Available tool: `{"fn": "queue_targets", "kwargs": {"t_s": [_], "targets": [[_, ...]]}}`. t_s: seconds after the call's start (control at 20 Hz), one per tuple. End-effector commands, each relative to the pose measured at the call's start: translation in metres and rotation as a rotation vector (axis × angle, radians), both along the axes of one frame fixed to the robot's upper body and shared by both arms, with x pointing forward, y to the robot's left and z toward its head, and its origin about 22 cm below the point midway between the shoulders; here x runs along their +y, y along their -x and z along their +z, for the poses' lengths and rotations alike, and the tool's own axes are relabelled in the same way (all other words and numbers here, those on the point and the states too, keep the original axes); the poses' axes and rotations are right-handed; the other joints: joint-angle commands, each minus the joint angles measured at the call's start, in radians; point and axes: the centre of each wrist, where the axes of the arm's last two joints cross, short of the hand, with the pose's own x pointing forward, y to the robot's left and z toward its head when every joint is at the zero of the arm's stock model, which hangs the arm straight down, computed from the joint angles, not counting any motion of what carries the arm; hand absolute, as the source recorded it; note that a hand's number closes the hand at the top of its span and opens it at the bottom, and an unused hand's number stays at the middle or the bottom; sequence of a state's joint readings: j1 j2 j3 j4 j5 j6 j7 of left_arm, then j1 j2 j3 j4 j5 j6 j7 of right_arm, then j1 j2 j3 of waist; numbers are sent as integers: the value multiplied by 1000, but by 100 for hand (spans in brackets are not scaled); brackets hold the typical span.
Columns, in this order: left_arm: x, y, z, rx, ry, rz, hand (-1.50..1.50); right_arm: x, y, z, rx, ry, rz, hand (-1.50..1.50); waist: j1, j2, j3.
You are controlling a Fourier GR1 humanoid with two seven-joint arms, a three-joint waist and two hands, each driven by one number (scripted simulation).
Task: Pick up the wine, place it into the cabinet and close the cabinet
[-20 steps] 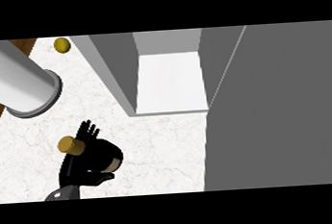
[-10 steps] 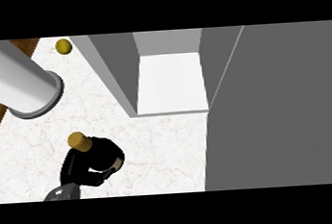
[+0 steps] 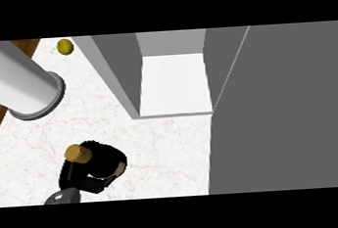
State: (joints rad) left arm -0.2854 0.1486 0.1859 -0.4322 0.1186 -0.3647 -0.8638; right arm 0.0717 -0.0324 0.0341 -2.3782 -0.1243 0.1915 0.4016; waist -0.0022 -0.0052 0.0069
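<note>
Grey cabinet door point(image 3: 280, 109), swung open, fills the right side, leaving the white-floored cabinet point(image 3: 174, 84) accessible for loading. White marbled counter point(image 3: 130, 133) extends left of the cabinet; a large grey cylinder point(image 3: 18, 83) lies across its far-left edge. Near the counter's lower left, a black hand point(image 3: 95, 167), apparently the left, curls closed around the dark wine bottle with a gold cap point(image 3: 75, 152), largely hiding it, probably ready to lift. A small yellow object point(image 3: 64, 46) sits left of the cabinet's back corner. No right hand shows.

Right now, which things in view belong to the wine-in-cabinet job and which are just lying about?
Job:
wine bottle, gripped by the left hand
cabinet, standing open
cabinet door

Lying about:
small yellow object
big grey cylinder
</note>
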Motion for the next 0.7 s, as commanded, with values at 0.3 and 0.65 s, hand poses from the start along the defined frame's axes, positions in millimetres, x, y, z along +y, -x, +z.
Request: {"fn": "queue_targets", "kwargs": {"t_s": [0.3, 0.65], "targets": [[14, 62, -18, -64, 73, 72, 150, -8, 4, -8, 19, 9, -2, -150, 3, 4, -7], [-24, 60, 3, -136, 177, -32, 150, 0, 2, -5, 14, -13, -7, -150, 13, 1, -6]]}}
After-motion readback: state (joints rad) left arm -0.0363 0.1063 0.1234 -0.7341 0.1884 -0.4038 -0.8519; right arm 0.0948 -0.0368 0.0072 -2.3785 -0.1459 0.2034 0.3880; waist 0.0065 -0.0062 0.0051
